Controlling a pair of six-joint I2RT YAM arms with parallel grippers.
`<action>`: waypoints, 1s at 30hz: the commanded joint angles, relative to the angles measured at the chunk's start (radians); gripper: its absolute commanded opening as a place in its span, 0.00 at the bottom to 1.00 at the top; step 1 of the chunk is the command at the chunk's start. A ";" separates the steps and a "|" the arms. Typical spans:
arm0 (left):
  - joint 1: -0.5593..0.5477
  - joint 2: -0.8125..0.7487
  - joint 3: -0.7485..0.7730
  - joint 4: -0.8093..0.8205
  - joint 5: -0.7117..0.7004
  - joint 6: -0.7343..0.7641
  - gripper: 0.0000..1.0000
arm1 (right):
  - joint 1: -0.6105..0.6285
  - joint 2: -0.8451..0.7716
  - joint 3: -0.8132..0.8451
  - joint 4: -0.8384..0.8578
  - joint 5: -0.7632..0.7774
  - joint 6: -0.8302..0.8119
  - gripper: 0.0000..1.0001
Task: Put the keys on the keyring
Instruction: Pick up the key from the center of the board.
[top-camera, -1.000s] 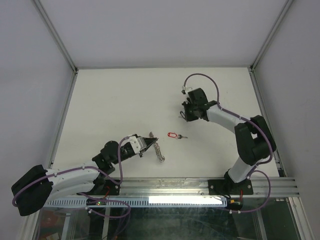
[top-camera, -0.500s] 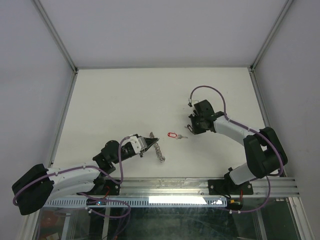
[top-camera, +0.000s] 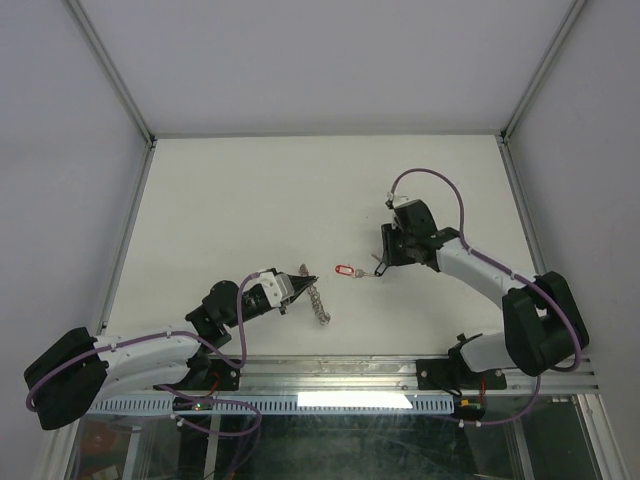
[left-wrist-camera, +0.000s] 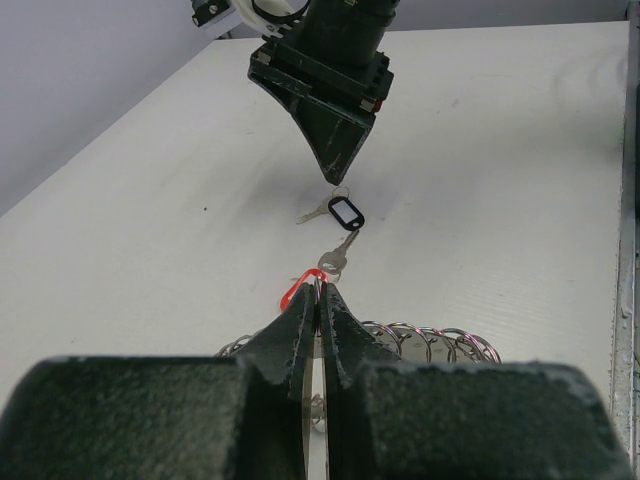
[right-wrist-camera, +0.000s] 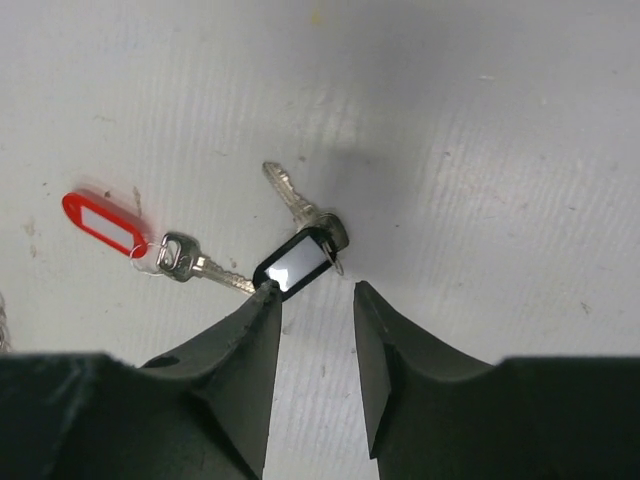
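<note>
My left gripper (top-camera: 299, 284) is shut on the keyring (top-camera: 318, 303), a flat grey ring fringed with wire loops (left-wrist-camera: 440, 342), held edge-on between the jaws (left-wrist-camera: 320, 292). A red-tagged key (top-camera: 346, 270) lies on the table just beyond it, its tag (right-wrist-camera: 104, 222) and silver blade (right-wrist-camera: 190, 258) clear in the right wrist view. A black-tagged key (right-wrist-camera: 296, 262) lies next to it. My right gripper (right-wrist-camera: 315, 290) hangs open right over the black tag, with its fingertips still clear of the tag. It (top-camera: 381, 263) sits right of the keys in the top view.
The white table (top-camera: 230, 200) is walled by pale panels with metal posts at the back corners. An aluminium rail (top-camera: 400, 375) runs along the near edge by the arm bases. A purple cable (top-camera: 430, 180) loops above the right wrist.
My right arm has swung down and toward the keys, and its jaws have gone from shut to open. My left arm and the keyring have stayed still.
</note>
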 joint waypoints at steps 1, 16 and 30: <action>0.008 -0.001 0.036 0.026 0.023 0.010 0.00 | -0.018 -0.016 0.028 0.006 0.097 0.070 0.39; 0.008 0.005 0.041 0.024 0.024 0.014 0.00 | -0.058 0.120 0.045 0.070 -0.071 -0.032 0.33; 0.008 0.012 0.044 0.024 0.028 0.016 0.00 | -0.065 0.144 0.041 0.103 -0.099 -0.049 0.20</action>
